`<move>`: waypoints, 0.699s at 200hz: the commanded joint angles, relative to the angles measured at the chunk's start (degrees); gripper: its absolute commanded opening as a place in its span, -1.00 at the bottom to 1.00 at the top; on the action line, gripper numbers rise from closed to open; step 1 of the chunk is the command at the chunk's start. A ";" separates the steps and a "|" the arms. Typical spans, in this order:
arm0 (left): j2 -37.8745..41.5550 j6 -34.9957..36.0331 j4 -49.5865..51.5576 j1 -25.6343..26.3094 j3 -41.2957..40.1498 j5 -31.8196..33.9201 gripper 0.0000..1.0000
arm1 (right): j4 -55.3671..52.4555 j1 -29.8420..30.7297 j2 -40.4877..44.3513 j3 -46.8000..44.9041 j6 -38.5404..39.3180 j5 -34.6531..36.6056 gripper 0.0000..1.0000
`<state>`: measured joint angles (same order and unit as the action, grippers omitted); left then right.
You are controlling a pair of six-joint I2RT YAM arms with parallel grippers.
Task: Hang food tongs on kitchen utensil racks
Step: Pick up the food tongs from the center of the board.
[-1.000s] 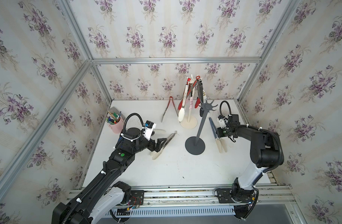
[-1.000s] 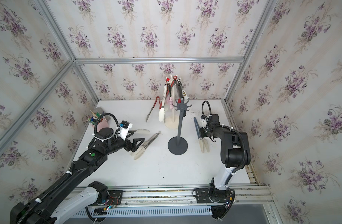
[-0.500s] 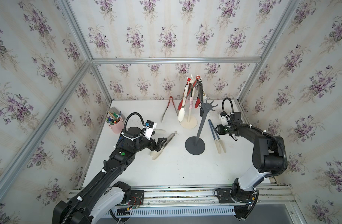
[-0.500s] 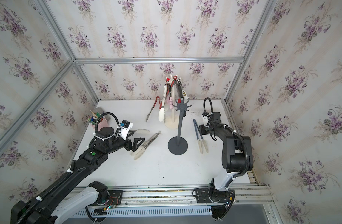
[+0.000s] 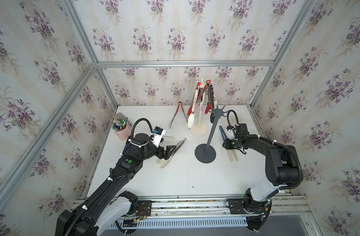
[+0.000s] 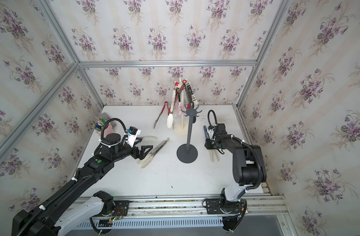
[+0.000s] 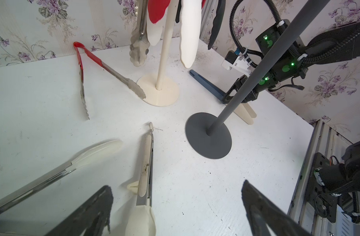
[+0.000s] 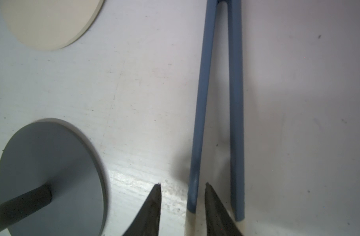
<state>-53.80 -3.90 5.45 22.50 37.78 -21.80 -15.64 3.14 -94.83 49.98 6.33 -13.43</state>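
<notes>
Reference landmark: the dark grey rack (image 5: 211, 133), standing on the white table (image 5: 175, 179) with its hooks bare. The cream rack (image 5: 198, 122) stands just behind it, toward the back wall, and carries several hung tongs. The blue tongs (image 8: 203, 81) lie flat just beside the grey rack's base, on the right arm's side. The red-handled tongs (image 7: 93, 59) lie farther behind the grey rack, and two cream-tipped tongs (image 7: 145, 163) lie on its left-arm side. The right gripper (image 8: 182, 185) sits low over the table with its jaws partly parted. They straddle one blue arm only, near its cream tip, and a gap shows beside that arm, so nothing is clamped. The left gripper (image 7: 175, 185) hovers above the cream-tipped tongs, jaws spread wide, holding nothing. Hazards: closing on a single arm gives an off-centre hold, so the tongs may swivel or slip when lifted. The grey pole stands close to the right wrist, and a sideways swing could topple the rack. The slot at the hinge end is narrow, so a tilted approach may miss the hook.
</notes>
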 commanded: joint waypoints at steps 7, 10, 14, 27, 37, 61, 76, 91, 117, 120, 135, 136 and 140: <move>0.28 -0.13 -1.49 -0.04 0.11 -0.82 0.99 | -0.34 0.72 -0.72 -0.23 0.44 2.58 -0.33; 0.35 -0.18 -1.44 -0.08 0.15 -0.87 0.99 | -0.40 0.85 -0.90 -0.23 0.65 2.77 -0.34; 0.41 -0.20 -1.44 -0.09 0.15 -0.86 0.99 | -0.57 0.95 -1.16 -0.23 0.85 3.11 -0.34; 0.60 -0.19 -1.48 -0.05 -0.04 -0.86 0.99 | -0.80 1.31 -1.80 -0.23 1.30 4.46 -0.37; 0.71 -0.19 -1.48 -0.08 -0.11 -0.79 0.99 | -0.66 1.33 -2.16 -0.30 1.41 5.09 -0.39; 0.80 -0.27 -1.45 -0.09 -0.10 -0.79 0.99 | 0.23 1.43 -2.88 -0.58 1.47 6.42 -0.49; 0.96 -0.38 -1.42 -0.09 -0.11 -0.81 0.99 | 0.64 1.43 -3.17 -0.65 1.66 6.75 -0.57; 1.07 -0.28 -1.47 -0.09 -0.11 -0.79 0.99 | 1.35 1.43 -3.25 -0.84 1.89 7.24 -0.68; 1.24 -0.19 -1.35 -0.09 -0.16 -0.57 0.99 | 1.40 1.43 -3.45 -0.58 2.72 7.89 -0.85; 1.24 -0.22 -1.33 -0.09 -0.11 -0.56 0.99 | 1.42 1.37 -3.37 -0.50 2.72 7.89 -0.86; 1.24 -0.22 -1.36 -0.09 -0.15 -0.45 0.99 | 1.58 1.39 -3.02 -0.34 2.90 7.98 -0.95; 1.24 -0.22 -1.38 -0.09 -0.11 -0.44 0.99 | 1.58 1.41 -2.96 -0.33 2.90 8.03 -0.96; 1.24 -0.23 -1.34 -0.07 -0.10 -0.42 0.99 | 1.58 1.43 -2.79 -0.32 2.90 8.02 -0.98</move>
<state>-52.60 -3.95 5.34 22.48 37.65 -22.17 -11.60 4.54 -97.49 49.71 7.70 -8.19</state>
